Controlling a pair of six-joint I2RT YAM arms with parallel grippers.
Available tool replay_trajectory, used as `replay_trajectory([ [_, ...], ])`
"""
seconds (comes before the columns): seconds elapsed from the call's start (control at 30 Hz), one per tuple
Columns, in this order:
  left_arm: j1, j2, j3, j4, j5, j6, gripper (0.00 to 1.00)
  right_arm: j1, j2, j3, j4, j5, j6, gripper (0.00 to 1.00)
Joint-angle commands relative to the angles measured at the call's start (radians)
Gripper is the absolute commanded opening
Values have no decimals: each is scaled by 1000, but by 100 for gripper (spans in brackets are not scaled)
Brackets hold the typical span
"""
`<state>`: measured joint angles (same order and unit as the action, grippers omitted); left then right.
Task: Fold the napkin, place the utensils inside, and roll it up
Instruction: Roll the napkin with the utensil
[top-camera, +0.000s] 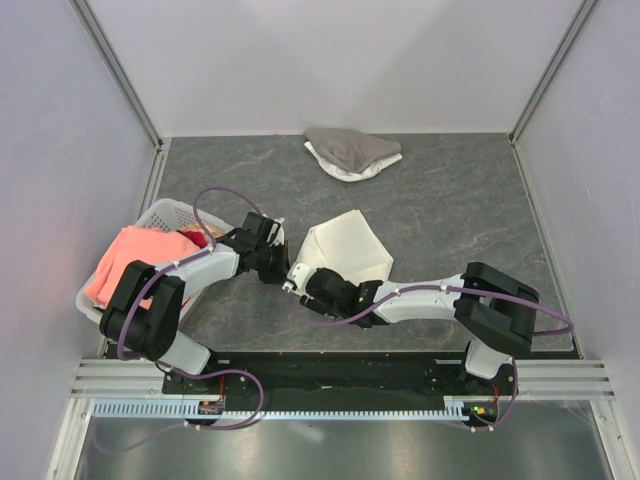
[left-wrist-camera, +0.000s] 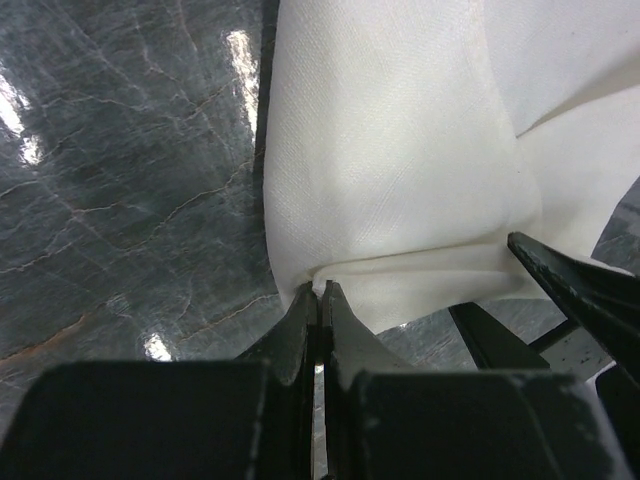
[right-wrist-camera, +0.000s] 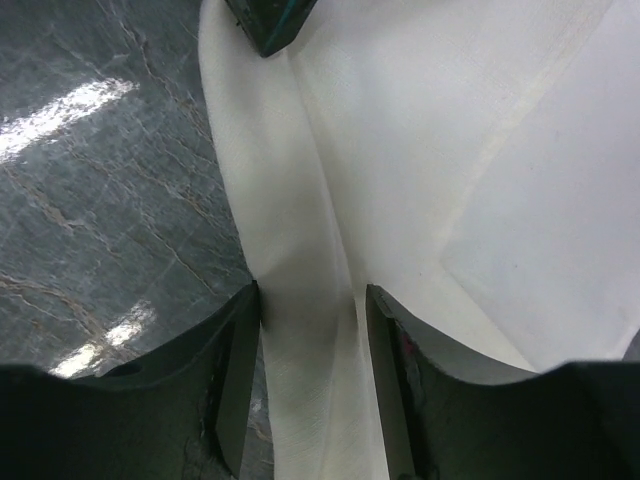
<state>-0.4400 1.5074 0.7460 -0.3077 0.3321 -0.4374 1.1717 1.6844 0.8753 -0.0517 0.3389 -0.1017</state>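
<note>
The thin cream-white cloth napkin (top-camera: 350, 245) lies near the middle of the dark grey, marble-patterned table (top-camera: 460, 200), a little to the left of centre. We see it partly folded, with one flap laid over the rest, and its near left part is lifted into a soft ridge.

The left end effector (top-camera: 281, 258) is at the near left corner of the napkin. In the left wrist view its two fingers are pressed together with no gap, and they pinch the edge of the napkin (left-wrist-camera: 400, 150) right at the tip of the left end effector (left-wrist-camera: 318, 292). The cloth rises from this point in a tight crease.

The right end effector (top-camera: 304, 281) is just beside it, on the near side. In the right wrist view, the right end effector (right-wrist-camera: 310, 295) has its fingers apart, one on each side of a narrow raised fold of the napkin (right-wrist-camera: 450, 150). The fold fills the space between them, but we cannot tell if they press it. A dark tip of the left end effector (right-wrist-camera: 268, 22) shows at the top of this view, on the same fold.

At the left edge of the table stands a white plastic basket (top-camera: 160, 213) with a salmon-pink cloth (top-camera: 125, 265) hanging over its rim. At the far edge, well apart from the napkin, lies a heap of grey-and-white cloth (top-camera: 350, 152).
</note>
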Motion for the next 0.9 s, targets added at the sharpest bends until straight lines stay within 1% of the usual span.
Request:
replay_trajectory([
  [0.0, -3, 2, 36, 1, 44, 0, 2, -47, 15, 13, 12, -107, 20, 53],
  [0.13, -5, -18, 29, 24, 73, 6, 2, -105, 47, 27, -31, -253, 49, 49],
  [0.17, -3, -24, 24, 31, 73, 8, 2, -128, 52, 27, -37, -277, 65, 46],
  [0.23, -5, -39, 16, 39, 58, 2, 8, -153, 66, 31, -60, -328, 83, 41],
  [0.27, -3, -62, 12, 42, 48, -4, 19, -177, 67, 34, -66, -394, 101, 37],
  [0.33, -5, -88, -6, 41, 13, -11, 31, -199, 69, 33, -80, -454, 127, 31],
  [0.37, -3, -116, -14, 42, -2, -20, 41, -219, 70, 31, -80, -512, 138, 29],
  [0.43, -3, -150, -43, 42, -43, -33, 50, -236, 78, 27, -82, -576, 166, 27],
  [0.47, -3, -183, -54, 41, -53, -47, 61, -247, 84, 27, -85, -627, 174, 27],
  [0.57, -3, -239, -103, 50, -82, -75, 70, -262, 110, 36, -100, -692, 198, 25],
  [0.67, -3, -321, -166, 76, -102, -99, 73, -283, 127, 44, -100, -777, 221, 24],
  [0.7, -2, -360, -181, 85, -100, -106, 73, -290, 136, 47, -99, -816, 226, 24],
  [0.87, -3, -453, -280, 159, -99, -150, 74, -349, 173, 60, -99, -919, 246, 24],
])
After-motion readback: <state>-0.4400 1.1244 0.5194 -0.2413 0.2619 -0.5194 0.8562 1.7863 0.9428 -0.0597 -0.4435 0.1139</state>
